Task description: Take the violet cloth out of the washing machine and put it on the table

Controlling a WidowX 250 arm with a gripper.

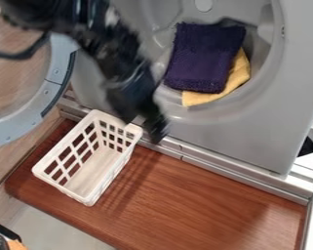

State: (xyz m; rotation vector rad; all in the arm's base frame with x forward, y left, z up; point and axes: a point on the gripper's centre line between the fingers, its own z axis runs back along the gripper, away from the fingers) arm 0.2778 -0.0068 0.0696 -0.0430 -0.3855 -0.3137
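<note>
Violet cloth [201, 58] lies in the mouth of the washer [233, 134], at the upper right of the frame, on top of a yellow cloth [239, 74] that sticks out along its right side and lower edge. The arm [109, 51] comes in from the upper left, and its gripper [152, 129] hangs near the middle of the frame, between the washer's opening and the upper right corner of the basket [92, 168]. How far the gripper is open cannot be told; no cloth is seen in it.

The step in hand looks to be reaching the violet cloth and getting a grip. The gripper needs to go up and to the right, clearing the rim of the opening, and come down on the thick lower part of the violet cloth, away from the yellow border. A shallow pinch should serve best: too deep, and the yellow cloth may come too; too light, and the fold may slip out. A short lift would then show whether the two part. From there the violet cloth should be raised over the rim and carried to the table [210, 195], lower right, wide of the basket so that a trailing corner does not snag.
</note>
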